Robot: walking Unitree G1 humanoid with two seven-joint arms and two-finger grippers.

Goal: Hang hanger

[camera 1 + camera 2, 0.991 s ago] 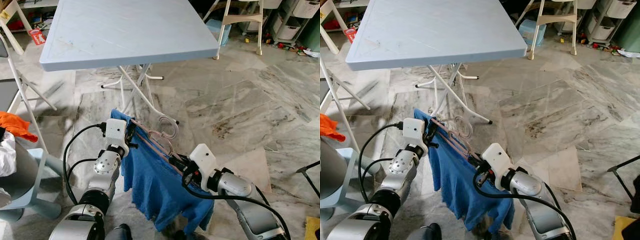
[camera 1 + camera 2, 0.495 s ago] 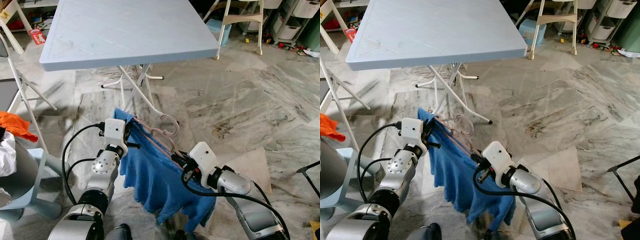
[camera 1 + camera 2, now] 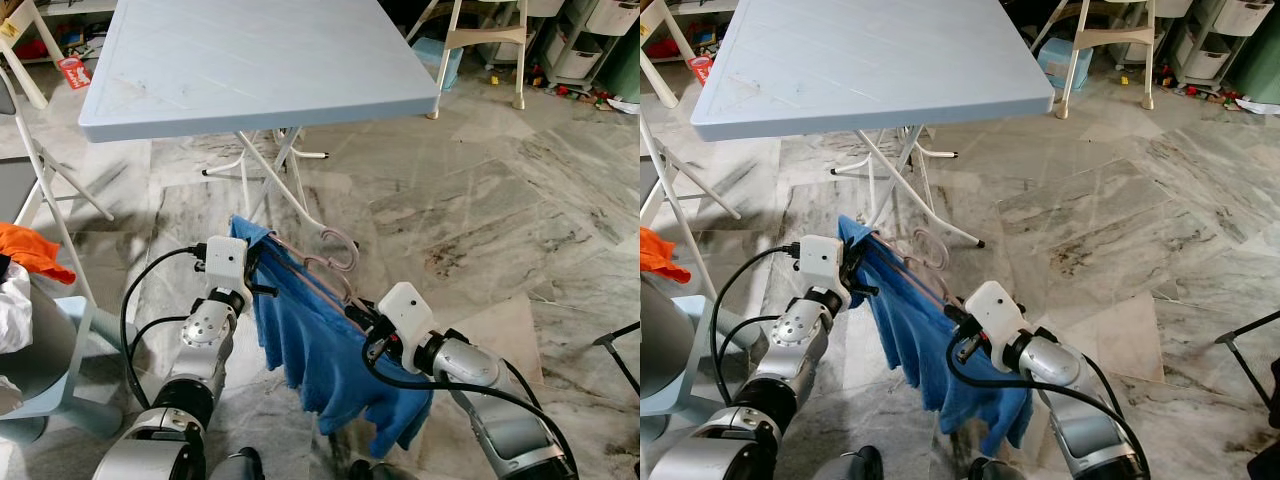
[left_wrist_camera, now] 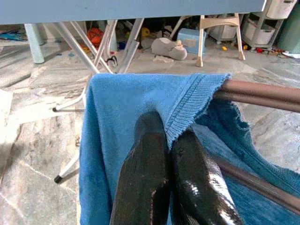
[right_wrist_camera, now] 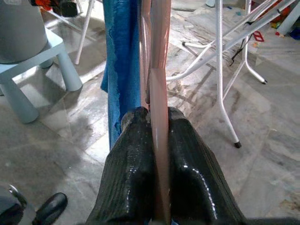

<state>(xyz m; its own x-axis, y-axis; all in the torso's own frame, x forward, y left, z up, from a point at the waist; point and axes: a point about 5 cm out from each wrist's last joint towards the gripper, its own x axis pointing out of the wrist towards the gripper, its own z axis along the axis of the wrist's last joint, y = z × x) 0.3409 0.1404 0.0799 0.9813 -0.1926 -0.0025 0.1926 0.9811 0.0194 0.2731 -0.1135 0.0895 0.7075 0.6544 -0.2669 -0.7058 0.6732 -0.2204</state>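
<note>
Since a second ago, the blue cloth has gathered into tighter folds and its lower edge has lifted. My right gripper is clenched on the pink hanger at its near end; my left gripper is pinched on the cloth's far corner over the bar. Beyond stands the pale blue folding table on the marble floor.

Just ahead of my left gripper the folding table overhangs; open marble floor lies beyond my right gripper.
</note>
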